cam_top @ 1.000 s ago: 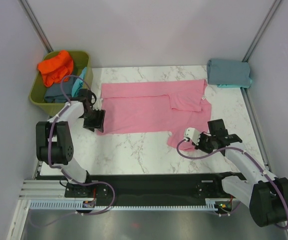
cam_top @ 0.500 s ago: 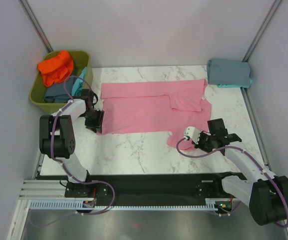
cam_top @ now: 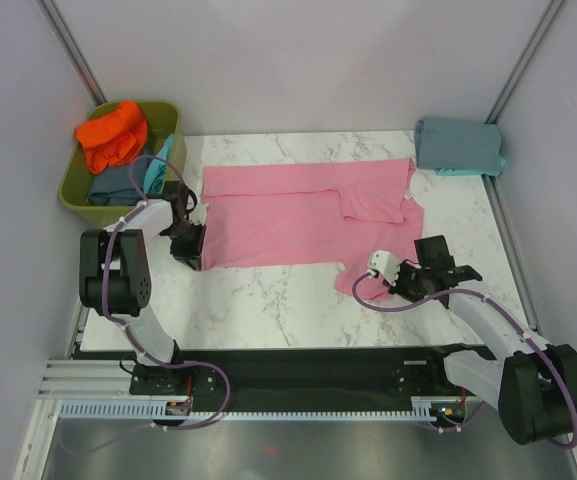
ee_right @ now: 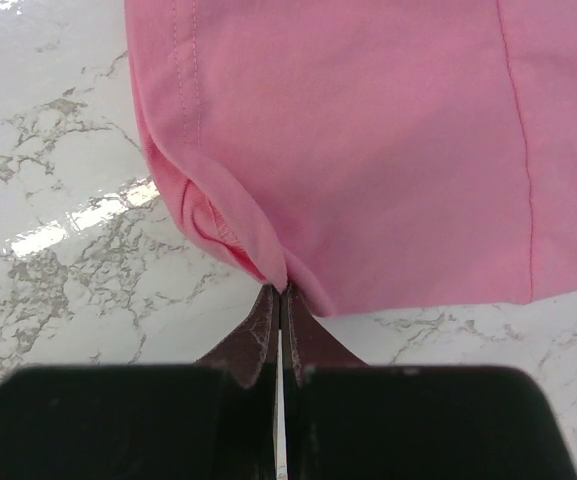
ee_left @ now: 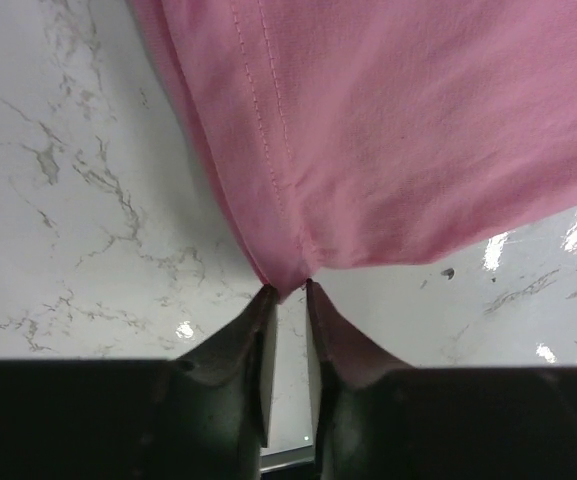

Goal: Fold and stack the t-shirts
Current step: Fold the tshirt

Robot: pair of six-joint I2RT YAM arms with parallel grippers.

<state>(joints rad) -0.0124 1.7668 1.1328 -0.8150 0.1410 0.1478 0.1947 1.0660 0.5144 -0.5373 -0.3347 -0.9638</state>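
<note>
The pink t-shirt [cam_top: 298, 215] lies spread flat on the marble table, with one sleeve folded over at the right. My left gripper [cam_top: 194, 258] is shut on its near-left corner; the left wrist view shows the hem [ee_left: 268, 150] pinched between my fingertips [ee_left: 288, 291]. My right gripper [cam_top: 373, 290] is shut on the shirt's near-right corner, and the right wrist view shows a bunched fold [ee_right: 218, 225] at my fingertips [ee_right: 281, 290]. A folded grey-blue t-shirt [cam_top: 456, 143] lies at the back right. The orange [cam_top: 111, 133], slate-blue [cam_top: 111, 186] and turquoise [cam_top: 158, 165] t-shirts sit in the tub.
The olive-green tub [cam_top: 73, 185] stands at the back left, beside the left arm. A turquoise edge [cam_top: 468, 171] shows under the folded grey-blue shirt. Bare marble [cam_top: 268, 305] lies in front of the pink shirt. Grey walls close in both sides.
My left gripper has closed on the shirt corner, and its elbow has swung in. My right gripper has edged a little to the left.
</note>
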